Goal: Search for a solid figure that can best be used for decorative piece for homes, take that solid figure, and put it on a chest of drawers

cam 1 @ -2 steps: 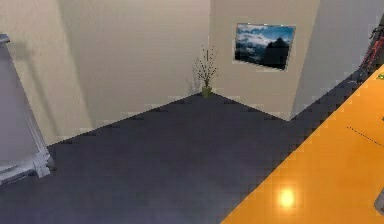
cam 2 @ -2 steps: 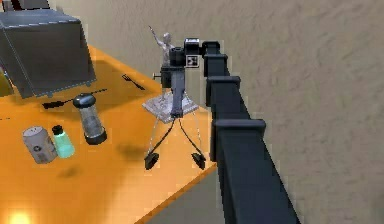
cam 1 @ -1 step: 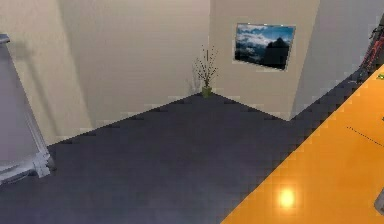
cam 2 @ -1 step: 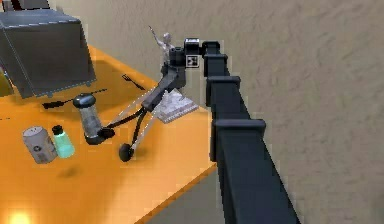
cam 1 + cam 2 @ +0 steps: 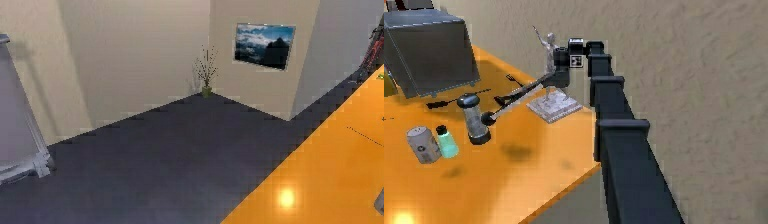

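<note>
A pale grey statue of a figure stands upright on a square grey base on the orange table, near its far edge. The dark arm rises from the arm side view's bottom edge to the statue. My gripper lies right beside the figure, its dark body just right of it and thin fingers slanting down-left over the tabletop. I cannot tell whether it holds anything or touches the statue.
On the table are a dark box, a lidded jar, a grey can, a teal bottle and a long dark utensil. Ahead: dark floor, table corner, twig vase, wall picture, grey furniture.
</note>
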Available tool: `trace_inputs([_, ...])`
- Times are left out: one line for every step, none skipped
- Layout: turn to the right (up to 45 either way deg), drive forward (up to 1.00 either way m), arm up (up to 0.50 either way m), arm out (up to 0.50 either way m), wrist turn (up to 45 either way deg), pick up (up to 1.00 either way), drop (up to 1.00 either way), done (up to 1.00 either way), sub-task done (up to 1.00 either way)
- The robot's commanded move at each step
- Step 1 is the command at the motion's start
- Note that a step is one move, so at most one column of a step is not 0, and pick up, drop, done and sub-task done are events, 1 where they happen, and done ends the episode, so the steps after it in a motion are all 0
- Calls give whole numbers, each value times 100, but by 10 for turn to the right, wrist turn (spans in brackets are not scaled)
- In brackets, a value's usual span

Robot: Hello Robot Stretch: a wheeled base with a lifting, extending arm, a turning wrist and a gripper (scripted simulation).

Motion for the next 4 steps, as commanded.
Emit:
trace_inputs([0,0,0,0,450,0,0,0,0])
trace_inputs([0,0,0,0,210,0,0,0,0])
trace_inputs([0,0,-16,0,0,0,0,0,0])
trace_inputs([0,0,0,0,0,100,0,0,0])
